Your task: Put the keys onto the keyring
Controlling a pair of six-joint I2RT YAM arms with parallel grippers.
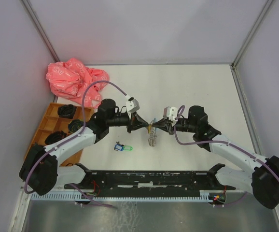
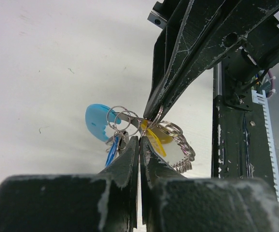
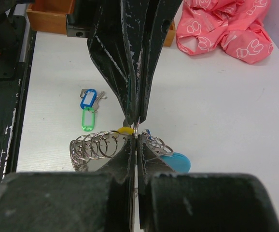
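Observation:
Above the table's middle my left gripper and right gripper meet tip to tip, both shut on a thin metal ring of the keyring. The keyring hangs below them as a bunch of steel rings with a light-blue piece. A yellow tag and a blue tag hang in the bunch. In the left wrist view my left gripper is shut just under the right gripper's tips. In the right wrist view my right gripper is shut below the left one. Two keys lie loose on the table, one with a blue tag, one with a green tag.
A crumpled pink bag lies at the back left. An orange wooden tray with dark round items stands along the left edge, under the left arm. A black rail runs along the near edge between the arm bases.

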